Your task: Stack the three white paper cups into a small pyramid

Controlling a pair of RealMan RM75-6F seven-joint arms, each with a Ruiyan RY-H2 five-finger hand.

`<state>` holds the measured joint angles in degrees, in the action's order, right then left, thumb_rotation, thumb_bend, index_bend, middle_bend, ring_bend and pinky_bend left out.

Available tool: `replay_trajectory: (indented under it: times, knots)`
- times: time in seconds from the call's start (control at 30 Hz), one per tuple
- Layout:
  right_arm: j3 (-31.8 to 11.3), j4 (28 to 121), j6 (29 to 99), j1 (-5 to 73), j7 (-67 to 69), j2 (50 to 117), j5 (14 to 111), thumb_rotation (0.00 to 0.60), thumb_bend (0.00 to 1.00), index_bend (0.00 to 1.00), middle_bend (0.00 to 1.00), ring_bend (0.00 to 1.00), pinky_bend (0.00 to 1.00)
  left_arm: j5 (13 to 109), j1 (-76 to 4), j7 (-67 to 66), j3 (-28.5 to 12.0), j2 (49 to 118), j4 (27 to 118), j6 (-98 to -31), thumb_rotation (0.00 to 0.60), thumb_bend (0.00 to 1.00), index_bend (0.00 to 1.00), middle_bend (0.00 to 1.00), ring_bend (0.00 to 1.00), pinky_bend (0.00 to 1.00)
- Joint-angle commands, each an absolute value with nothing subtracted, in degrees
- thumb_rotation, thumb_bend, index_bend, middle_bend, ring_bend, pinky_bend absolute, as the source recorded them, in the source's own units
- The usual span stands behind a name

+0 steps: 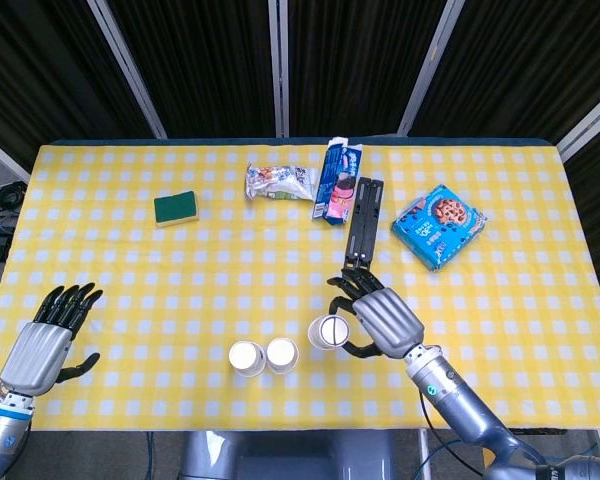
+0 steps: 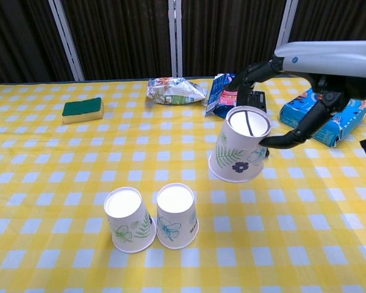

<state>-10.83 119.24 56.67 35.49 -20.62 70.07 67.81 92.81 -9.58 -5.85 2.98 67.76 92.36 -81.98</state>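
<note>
Third cup [image 2: 239,146] inverted, held aloft in right hand [image 1: 378,322] fingers [image 2: 279,141]; left hand [image 1: 42,350] fingers spread, empty.

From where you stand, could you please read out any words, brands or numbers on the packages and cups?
None can be read.
Blue box: cookie picture, lettering too blurred.
Blue pack: print too small.
Bag: print blurred.
Held cup and two table cups: leaf and flower drawings only, no text.
</note>
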Motion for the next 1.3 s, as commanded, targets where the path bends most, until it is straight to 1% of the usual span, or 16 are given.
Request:
replay_trajectory:
  times: [0.03, 0.37, 0.63, 1.03, 1.3]
  knots:
    - [-10.98, 120.45, 56.71, 36.61, -22.01, 71.41, 66.96, 0.600, 0.22, 0.57, 0.14, 0.00, 0.08, 92.83, -9.50, -5.83, 2.99, 67.62, 92.23, -82.01, 0.600, 0.24, 0.00, 0.00, 0.00, 0.00]
    - [-11.21, 120.90, 58.14, 39.36, -25.07, 77.09, 63.67, 0.600, 0.22, 0.58, 0.14, 0.00, 0.08, 92.54, -9.59, -5.76, 2.89, 67.32, 92.41, -81.38, 0.600, 0.24, 0.00, 0.00, 0.00, 0.00]
    - [-11.07, 119.24, 59.40, 40.77, -25.94, 80.50, 61.86, 0.600, 0.22, 0.58, 0.15, 0.00, 0.08, 92.28, -9.57, -5.43, 2.71, 67.04, 92.74, -81.19, 0.600, 0.24, 0.00, 0.00, 0.00, 0.00]
    - [-10.47, 118.08, 59.97, 42.68, -26.38, 84.80, 60.72, 0.600, 0.22, 0.58, 0.15, 0.00, 0.08, 92.38, -9.71, -5.27, 2.73, 67.06, 92.80, -80.63, 0.600, 0.24, 0.00, 0.00, 0.00, 0.00]
    - [-10.43, 117.55, 60.21, 44.00, -27.58, 86.44, 59.54, 0.600, 0.22, 0.58, 0.15, 0.00, 0.08, 92.30, -9.73, -5.51, 2.79, 66.97, 93.16, -80.31, 0.600, 0.24, 0.00, 0.00, 0.00, 0.00]
